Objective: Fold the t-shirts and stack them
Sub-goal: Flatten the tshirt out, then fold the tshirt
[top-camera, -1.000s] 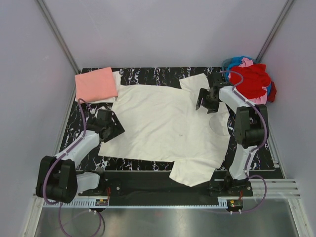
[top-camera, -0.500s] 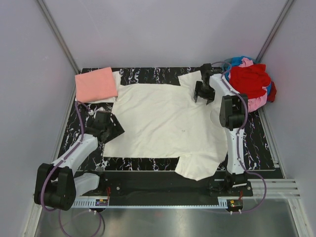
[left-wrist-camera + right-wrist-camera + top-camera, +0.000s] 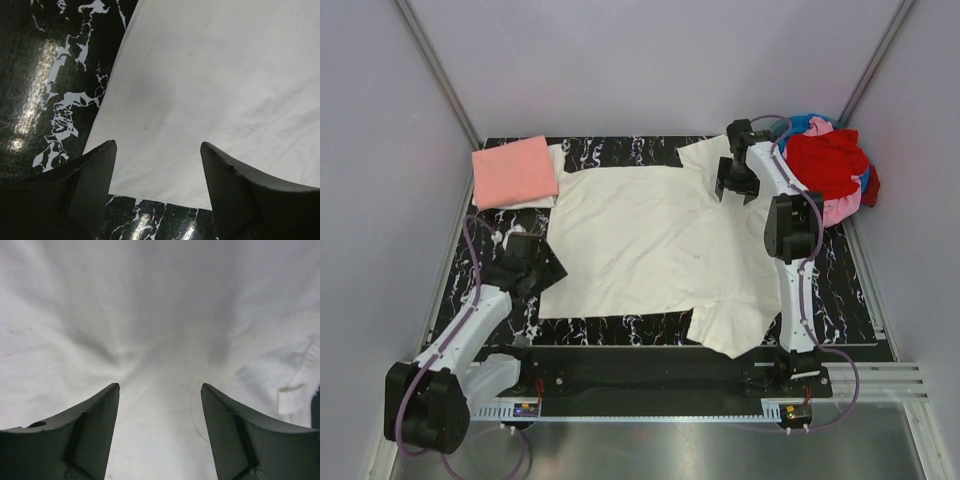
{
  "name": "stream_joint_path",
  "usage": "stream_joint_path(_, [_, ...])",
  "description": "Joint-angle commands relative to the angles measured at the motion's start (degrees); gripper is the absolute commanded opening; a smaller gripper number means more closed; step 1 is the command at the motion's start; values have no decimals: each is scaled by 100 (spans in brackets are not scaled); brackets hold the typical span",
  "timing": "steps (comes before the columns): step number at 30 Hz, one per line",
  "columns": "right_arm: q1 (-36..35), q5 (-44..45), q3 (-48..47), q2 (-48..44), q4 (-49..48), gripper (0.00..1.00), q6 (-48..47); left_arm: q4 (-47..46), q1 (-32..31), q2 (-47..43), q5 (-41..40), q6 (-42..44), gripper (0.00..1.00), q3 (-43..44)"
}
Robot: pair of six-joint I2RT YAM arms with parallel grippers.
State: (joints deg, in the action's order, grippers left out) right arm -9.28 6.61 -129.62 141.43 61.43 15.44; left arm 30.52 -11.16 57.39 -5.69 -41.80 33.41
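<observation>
A large cream t-shirt (image 3: 660,240) lies spread flat on the black marble table (image 3: 620,150). My left gripper (image 3: 542,268) hovers open over the shirt's near-left hem corner; in the left wrist view the gripper (image 3: 159,150) straddles the cloth edge (image 3: 225,75) with nothing held. My right gripper (image 3: 726,188) stands open over the far right sleeve and shoulder; in its wrist view the gripper (image 3: 160,387) shows only creased cream cloth (image 3: 150,305) between the fingers. A folded salmon-pink t-shirt (image 3: 515,170) rests on a white one (image 3: 557,160) at the far left.
A loose heap of red (image 3: 832,160), pink (image 3: 835,208) and blue (image 3: 800,124) t-shirts sits at the far right corner. Grey walls enclose the table on three sides. A metal rail (image 3: 650,405) runs along the near edge by the arm bases.
The right gripper has moved to the far edge over the right sleeve. The left arm has drawn back toward the near left. The cream shirt has been drawn flatter and squarer.
</observation>
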Motion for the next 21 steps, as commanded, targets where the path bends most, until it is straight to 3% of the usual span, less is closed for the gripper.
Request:
stream_joint_path(1, [-74,25,226,-1710,-43,74,55,532,-149,-455,-405,-415,74,-211])
stream_joint_path(7, [-469,-256,2306,-3795,-516,75,503,1200,-623,-571,-801,-1223,70,-343])
stream_joint_path(11, [-777,-887,4930,-5088,-1465,75,899,1087,-800,-588,-705,-1524,63,-756])
stream_joint_path(14, [-961,-1205,6006,-5642,-1853,75,1110,1122,-800,-685,-802,-1629,63,-915])
stream_joint_path(21, [-1155,-1355,6880,-6582,-1898,76,1294,1245,-800,-676,-1004,-1822,62,-985])
